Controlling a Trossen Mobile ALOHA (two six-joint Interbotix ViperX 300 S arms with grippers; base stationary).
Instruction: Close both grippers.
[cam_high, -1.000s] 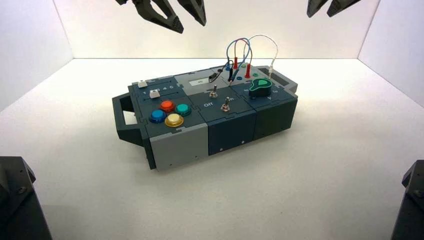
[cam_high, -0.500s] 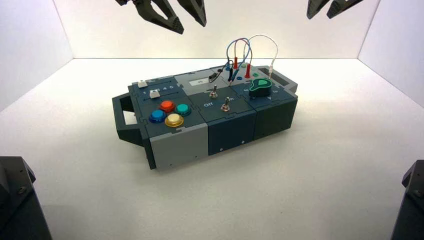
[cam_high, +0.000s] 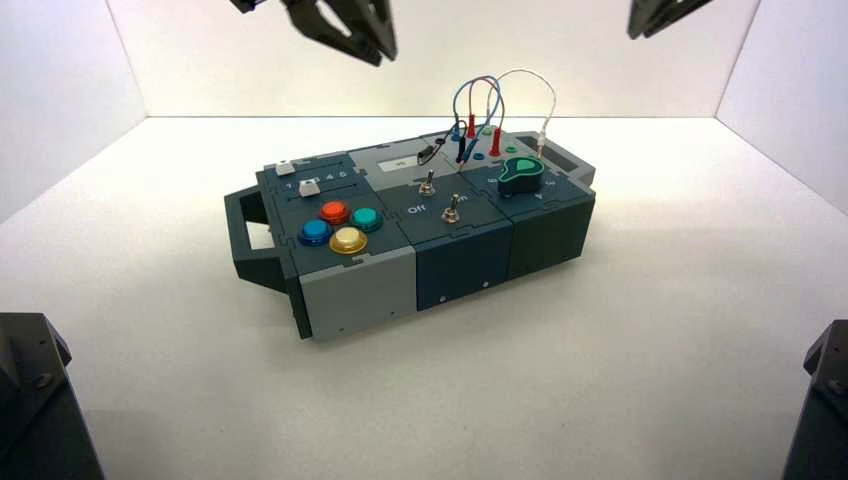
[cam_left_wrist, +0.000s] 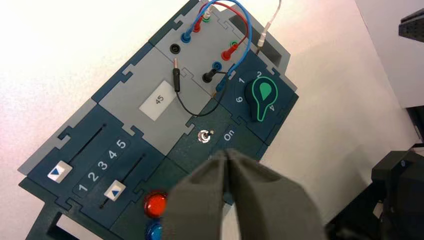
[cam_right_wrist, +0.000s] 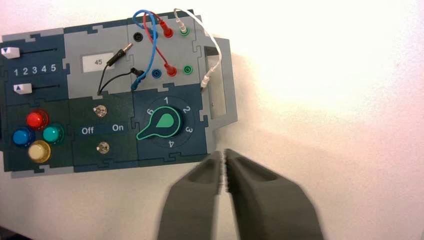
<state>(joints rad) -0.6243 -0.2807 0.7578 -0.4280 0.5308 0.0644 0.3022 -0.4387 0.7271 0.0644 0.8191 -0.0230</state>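
My left gripper (cam_high: 372, 52) hangs high above the far left of the button box (cam_high: 460, 262). Its two black fingers meet at the tips with nothing between them. In the left wrist view the left gripper (cam_left_wrist: 227, 156) is shut above the box's toggle switch (cam_left_wrist: 204, 136). My right gripper (cam_high: 645, 26) hangs high at the far right, past the box's knob end. In the right wrist view the right gripper (cam_right_wrist: 223, 155) is shut and empty over the white floor, just off the box's edge near the green knob (cam_right_wrist: 162, 125).
The box carries four coloured buttons (cam_high: 340, 226), two sliders (cam_high: 308, 186), two toggle switches (cam_high: 452, 209), a green knob (cam_high: 521, 173) and plugged wires (cam_high: 480, 110). Its dark handle (cam_high: 250, 238) points left. Dark angular blocks (cam_high: 30, 400) (cam_high: 825, 395) sit at both near corners. White walls enclose the floor.
Both grippers' fingers have come together from open to shut. The arms have stayed high above the box.
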